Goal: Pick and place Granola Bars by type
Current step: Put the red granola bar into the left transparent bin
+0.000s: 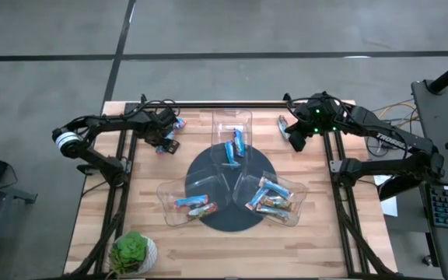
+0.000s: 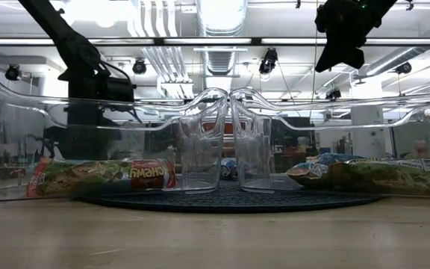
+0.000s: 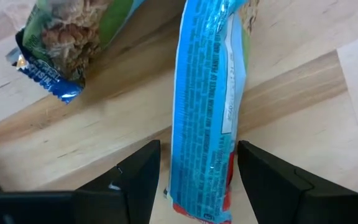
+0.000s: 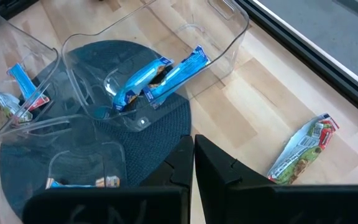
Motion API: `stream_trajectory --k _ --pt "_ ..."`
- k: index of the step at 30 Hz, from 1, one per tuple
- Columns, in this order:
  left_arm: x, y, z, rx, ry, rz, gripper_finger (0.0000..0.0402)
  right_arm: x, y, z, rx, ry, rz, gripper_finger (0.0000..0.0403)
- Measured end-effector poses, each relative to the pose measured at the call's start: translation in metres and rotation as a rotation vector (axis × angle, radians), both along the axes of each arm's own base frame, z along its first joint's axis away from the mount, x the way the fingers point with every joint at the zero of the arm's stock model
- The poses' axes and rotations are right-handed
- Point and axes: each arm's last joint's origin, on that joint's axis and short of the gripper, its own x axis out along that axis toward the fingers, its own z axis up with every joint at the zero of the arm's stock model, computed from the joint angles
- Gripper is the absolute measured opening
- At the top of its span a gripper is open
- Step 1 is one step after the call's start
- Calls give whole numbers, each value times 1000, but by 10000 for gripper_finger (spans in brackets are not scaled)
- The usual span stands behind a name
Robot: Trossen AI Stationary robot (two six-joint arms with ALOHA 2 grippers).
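Wooden table [image 1: 232,249], left gripper [image 3: 194,180] straddling blue bar [image 3: 207,99] near edge

One camera hangs overhead and looks straight down, taking in the whole wooden table [image 1: 232,241] and floor around it. A second sits at tabletop height and faces level across the round dark mat [image 2: 230,198] into the room behind. The left wrist camera looks close down at a blue bar [image 3: 207,112] near the table's far left corner. The right wrist camera looks from higher, sharing the mat and clear trays [image 4: 166,56] with the overhead view.
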Motion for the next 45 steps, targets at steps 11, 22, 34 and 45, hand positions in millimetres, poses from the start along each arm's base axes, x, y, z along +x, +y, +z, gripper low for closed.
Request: stream_trajectory --k 11,22,34,45 --pt "3 3 1 33 -38 3 197 0 0 0 3 -1 -3 8" --pt "6 6 1 60 -68 5 197 0 0 0 3 -1 -3 8" --pt "6 5 1 46 -82 11 184 0 0 0 0 -4 -2 8" --pt "6 4 0 21 -89 20 181 0 0 0 -1 -5 -2 8"
